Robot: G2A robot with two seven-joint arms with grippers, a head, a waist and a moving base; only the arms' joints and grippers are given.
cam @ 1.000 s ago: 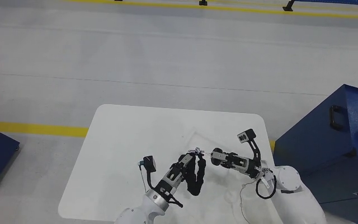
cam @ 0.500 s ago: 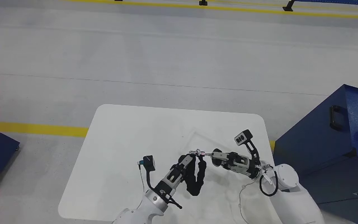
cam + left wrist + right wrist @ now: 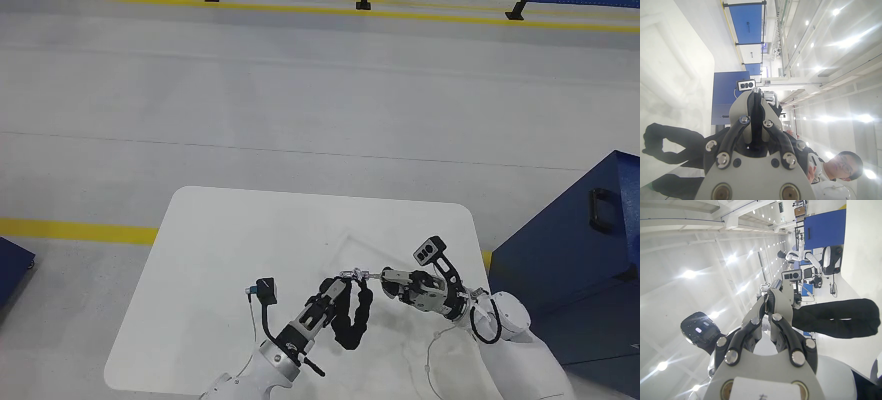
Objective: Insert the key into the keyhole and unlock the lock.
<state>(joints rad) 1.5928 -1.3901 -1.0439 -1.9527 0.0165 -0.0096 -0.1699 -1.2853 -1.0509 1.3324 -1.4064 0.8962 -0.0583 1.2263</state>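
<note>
While both hands meet above the worktop [image 3: 250,250], left hand [image 3: 347,284] clamps the strap [image 3: 352,325] with the lock [image 3: 355,272] at its tips, likely to steady it for insertion; right hand [image 3: 386,278] pinches the key [image 3: 370,273], aimed at the lock, touching or just short, cannot tell.

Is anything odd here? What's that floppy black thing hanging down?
The lock, clamped in the left gripper, trails a black loop that dangles loose over the table. Nothing looks broken or spilled.
</note>
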